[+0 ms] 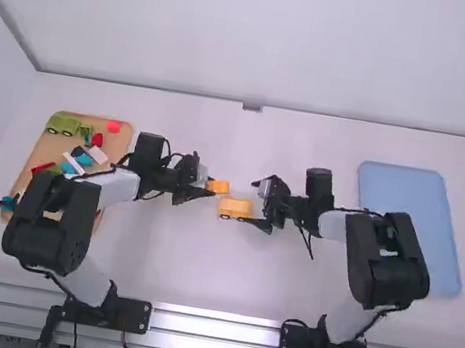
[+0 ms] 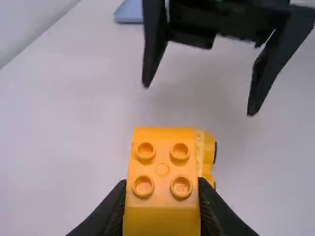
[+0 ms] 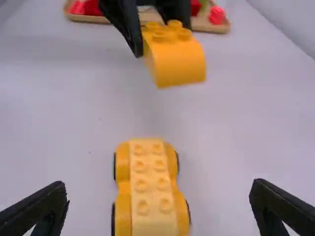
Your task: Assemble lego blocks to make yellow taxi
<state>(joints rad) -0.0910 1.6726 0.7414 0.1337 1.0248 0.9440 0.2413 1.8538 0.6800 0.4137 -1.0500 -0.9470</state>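
the left jaws (image 2: 162,189) are clamped on the block (image 3: 178,66), one finger to each side, its studs (image 2: 180,152) facing up and free, and they hold it clear of the counter (image 1: 201,266) near the end of the base (image 3: 151,189) closer to the left arm. the base sits on its wheels (image 1: 225,217) on the counter, between the two arms, with two rows of bare studs facing up. the right jaws (image 3: 158,186) stand wide apart, one finger on either side of the base and touching neither side. the step in hand looks to be seating the block on the base as the taxi's cab. to do it well, i would first close the right jaws evenly on the base, low on its sides, so that it can't roll or twist when the block comes down, and keep their tips below the studs. then square the block to the two rows while it is over them, since it looks a little turned from the base in the right wrist view. lower it straight, let it touch lightly, check that its edges run flush with the rows, and only then press. the push should be downward and centred; a slanted one could catch on one stud, tip the block in the left jaws or shove the base along the counter.
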